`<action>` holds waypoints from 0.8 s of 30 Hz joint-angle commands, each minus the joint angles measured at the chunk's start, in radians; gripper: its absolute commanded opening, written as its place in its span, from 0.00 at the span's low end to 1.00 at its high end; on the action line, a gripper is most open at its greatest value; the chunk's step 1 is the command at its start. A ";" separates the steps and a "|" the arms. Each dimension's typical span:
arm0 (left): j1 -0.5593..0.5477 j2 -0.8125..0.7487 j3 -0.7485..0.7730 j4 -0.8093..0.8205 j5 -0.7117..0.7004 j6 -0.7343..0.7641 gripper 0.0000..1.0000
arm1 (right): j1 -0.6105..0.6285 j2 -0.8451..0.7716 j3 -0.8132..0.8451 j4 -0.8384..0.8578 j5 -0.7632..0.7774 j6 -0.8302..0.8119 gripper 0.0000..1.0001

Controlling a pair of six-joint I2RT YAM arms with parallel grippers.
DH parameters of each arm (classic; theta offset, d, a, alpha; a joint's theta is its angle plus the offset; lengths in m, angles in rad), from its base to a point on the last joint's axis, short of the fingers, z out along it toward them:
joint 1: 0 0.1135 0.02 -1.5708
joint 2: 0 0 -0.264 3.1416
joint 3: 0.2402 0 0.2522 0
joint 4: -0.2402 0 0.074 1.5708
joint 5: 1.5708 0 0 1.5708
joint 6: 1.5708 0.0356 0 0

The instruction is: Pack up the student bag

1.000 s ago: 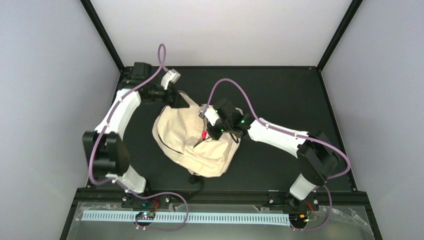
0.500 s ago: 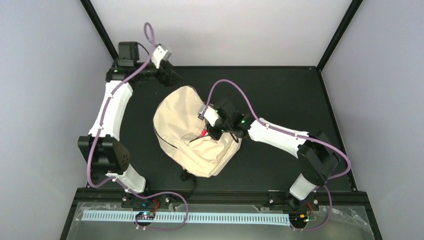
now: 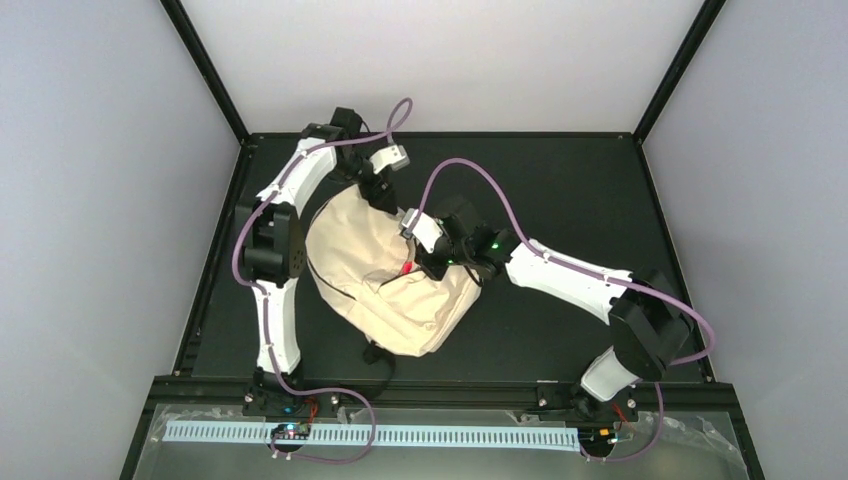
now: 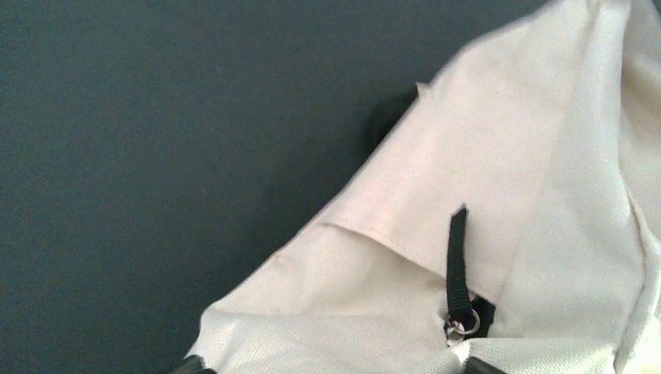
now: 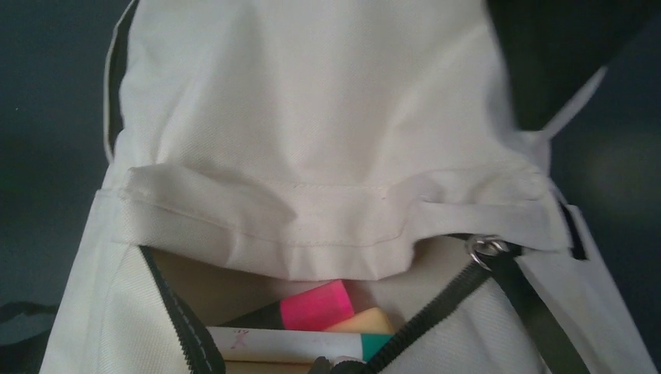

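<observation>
The student bag (image 3: 385, 285) lies flat mid-table, cream with dark zippers. My left gripper (image 3: 385, 193) hangs open over its far top edge. In the left wrist view only the gripper's (image 4: 335, 366) dark tips show, wide apart, above cream fabric and a black zipper pull (image 4: 458, 257). My right gripper (image 3: 420, 262) is shut at the open front pocket. In the right wrist view this gripper (image 5: 335, 365) sits where the zipper rows (image 5: 436, 308) meet; what it pinches is cut off. Inside lie a pink-capped highlighter (image 5: 316, 305), a yellow piece (image 5: 366, 319) and a white marker (image 5: 281, 343).
The black table (image 3: 560, 180) is bounded by a black frame and white walls. A black strap (image 3: 378, 353) pokes out from the bag's near edge. A metal zipper ring (image 5: 486, 248) sits at the pocket's right end. My arms' purple cables loop above the bag.
My left arm left the bag's far-left corner, lifted toward the back left, then swung right to the bag's far top edge. The bag's top settled flatter. The right gripper stayed put.
</observation>
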 commanded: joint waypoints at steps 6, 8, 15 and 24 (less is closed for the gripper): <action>0.082 -0.240 -0.309 -0.127 0.074 0.213 0.23 | -0.023 -0.040 -0.024 -0.004 0.090 -0.014 0.02; 0.088 -0.316 -0.401 -0.135 0.091 0.239 0.08 | -0.024 -0.026 -0.012 -0.026 0.077 -0.026 0.08; 0.088 -0.459 -0.548 -0.087 0.139 0.244 0.02 | -0.106 -0.131 0.005 0.021 -0.304 0.040 0.67; 0.088 -0.478 -0.472 -0.034 0.214 0.137 0.02 | -0.234 -0.061 0.124 -0.059 -0.374 0.025 0.58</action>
